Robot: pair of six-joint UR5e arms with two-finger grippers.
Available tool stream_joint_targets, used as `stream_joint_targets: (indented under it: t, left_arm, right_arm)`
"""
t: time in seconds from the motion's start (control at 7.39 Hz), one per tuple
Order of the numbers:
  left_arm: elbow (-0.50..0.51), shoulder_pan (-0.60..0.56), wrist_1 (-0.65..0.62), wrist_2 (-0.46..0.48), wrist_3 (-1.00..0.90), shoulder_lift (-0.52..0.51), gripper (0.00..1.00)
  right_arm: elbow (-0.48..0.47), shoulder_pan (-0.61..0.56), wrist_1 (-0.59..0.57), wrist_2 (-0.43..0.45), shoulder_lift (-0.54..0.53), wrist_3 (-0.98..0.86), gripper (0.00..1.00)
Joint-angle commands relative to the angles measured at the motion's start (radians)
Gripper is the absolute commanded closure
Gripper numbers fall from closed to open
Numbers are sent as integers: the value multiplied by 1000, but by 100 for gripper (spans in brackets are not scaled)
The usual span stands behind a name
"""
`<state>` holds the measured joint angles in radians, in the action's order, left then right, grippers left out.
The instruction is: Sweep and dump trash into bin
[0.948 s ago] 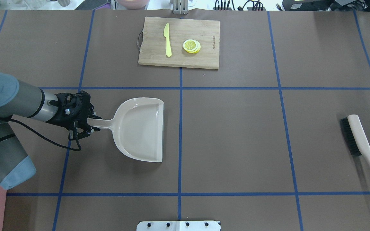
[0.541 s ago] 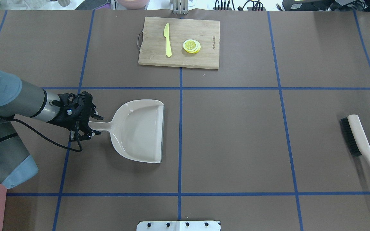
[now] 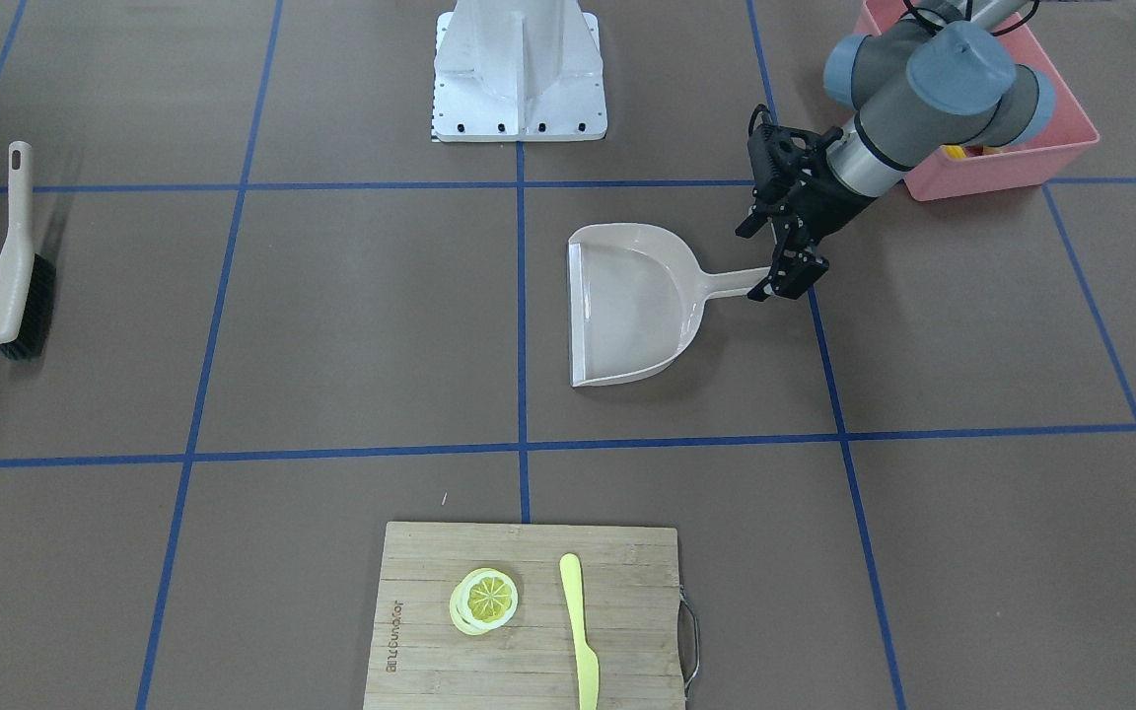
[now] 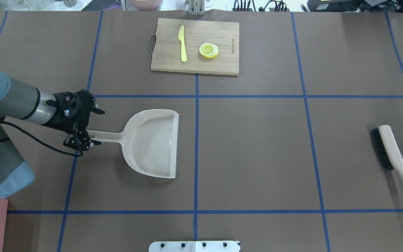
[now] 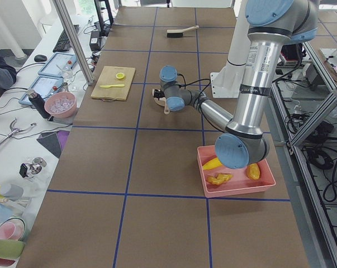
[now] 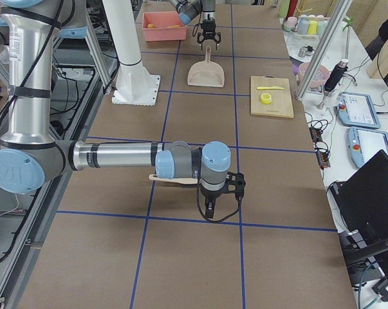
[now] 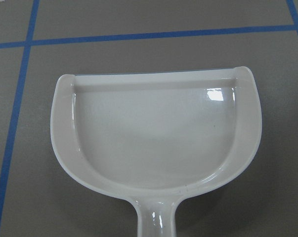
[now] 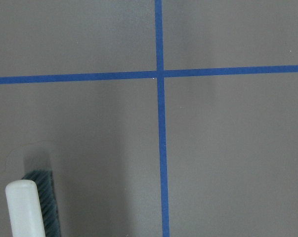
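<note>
Bin: the rectangular pink plastic tub [image 5: 238,192] sits nearest the robot's base, lower right in the exterior left view.
Trash: inside it we see the yellow corn cob [image 5: 212,163], the knobbly ginger root [image 5: 219,179] and the oval potato [image 5: 254,171].
Left gripper: the left gripper [image 4: 96,127], mid-left of the overhead view, has its jaws spread. The handle end lies below them, unclamped.
Dustpan: the beige plastic dustpan [image 4: 152,143] lies flat on the table and is empty.
Right gripper: the right gripper [image 6: 219,193] has its jaws open. The beige brush [image 4: 394,154] lies at far right.
Farthest: the wooden cutting board [image 4: 166,52] is at the top.
Progress: we judge that sweeping and dumping are done. We spot no trash left on the table.
</note>
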<state>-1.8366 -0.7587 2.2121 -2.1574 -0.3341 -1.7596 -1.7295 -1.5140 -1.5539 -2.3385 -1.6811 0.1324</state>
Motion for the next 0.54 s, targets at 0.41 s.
stream_joint_targets:
  t: [0.41]
  left_arm:
    - [-6,-392,-91,-82,388,200,2]
  right_arm:
    - [5,0,0,-4,-2,3,0]
